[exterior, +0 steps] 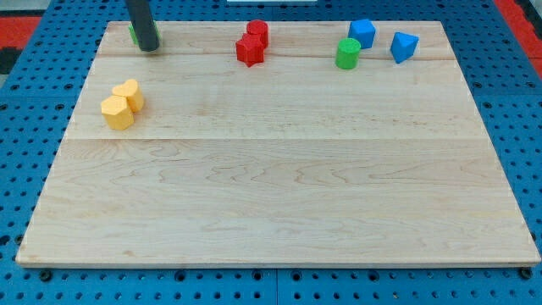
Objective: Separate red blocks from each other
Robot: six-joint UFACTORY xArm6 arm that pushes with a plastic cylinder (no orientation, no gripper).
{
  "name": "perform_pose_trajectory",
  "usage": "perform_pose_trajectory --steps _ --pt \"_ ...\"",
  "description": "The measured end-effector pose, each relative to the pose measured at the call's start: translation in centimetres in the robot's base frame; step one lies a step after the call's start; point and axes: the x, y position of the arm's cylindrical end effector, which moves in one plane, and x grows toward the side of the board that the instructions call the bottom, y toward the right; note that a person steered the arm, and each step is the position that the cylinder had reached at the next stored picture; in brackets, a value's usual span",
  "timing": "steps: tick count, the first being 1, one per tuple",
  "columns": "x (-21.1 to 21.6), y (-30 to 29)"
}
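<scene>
Down near the table's top-left corner, my tip (148, 48) rests on the wooden table (279, 203). It is a bare rod end with nothing to clench or let go, and it grasps nothing. A green block (133, 34) sits right behind the rod on the view's left side, mostly hidden by it, so I cannot make out its shape or whether the rod touches it.

Along the top edge, about midway across, the two red blocks are pressed together. The red cylinder (258, 32) stands nearer the top edge, and the red star-shaped block (249, 51) sits just below it and slightly to the view's left, touching it. Both are well apart from my tip, off to the view's right of it.

Toward the top-right corner there are three more blocks. A green cylinder (347, 53) stands just below and to the view's left of a blue cube (362, 33), close to it. A blue wedge-shaped block (403, 46) lies to the view's right of the cube, with a small gap between them.

Near the left edge, below my tip, two yellow blocks touch each other: a yellow heart-shaped block (129, 92) and a yellow hexagonal block (117, 112) just below it toward the view's left.
</scene>
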Motion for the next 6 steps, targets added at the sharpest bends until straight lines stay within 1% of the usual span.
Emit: perform_pose_trajectory --steps 2,3,4,5,6 --pt "0.4 4.5" --pt "-1.3 5.0" --pt "-3.8 7.3" --pt "-5.4 12.6" --pt "-4.2 17.3"
